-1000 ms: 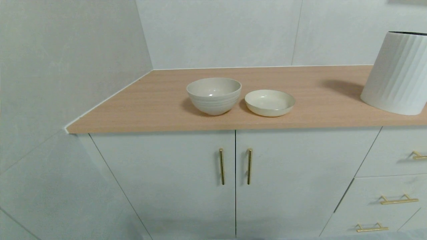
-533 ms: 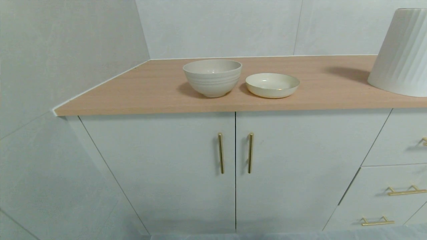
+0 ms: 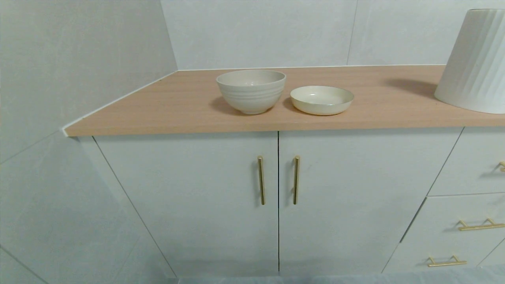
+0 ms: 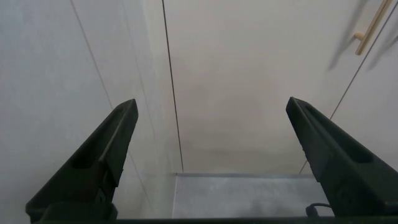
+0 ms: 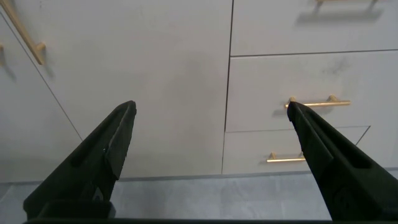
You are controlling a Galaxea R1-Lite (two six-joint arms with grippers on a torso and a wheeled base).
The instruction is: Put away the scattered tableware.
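Both arms sit low before the cabinet [image 3: 189,197]: the left gripper [image 4: 210,106] is spread wide and empty, facing a closed door [image 4: 249,93]; the right gripper [image 5: 210,107] is likewise wide and empty, facing the drawers [image 5: 298,81]. On the counter [image 3: 165,114] above, the bowl [image 3: 251,90] stands upright just beside the dish [image 3: 322,99] — a narrow gap separates them. A ribbed white vessel [image 3: 473,59] stands well apart, at the counter's right end.

right gripper [image 5: 210,107], fingers [image 5: 99,162] spread, gold-handled drawers [image 5: 311,81] beyond
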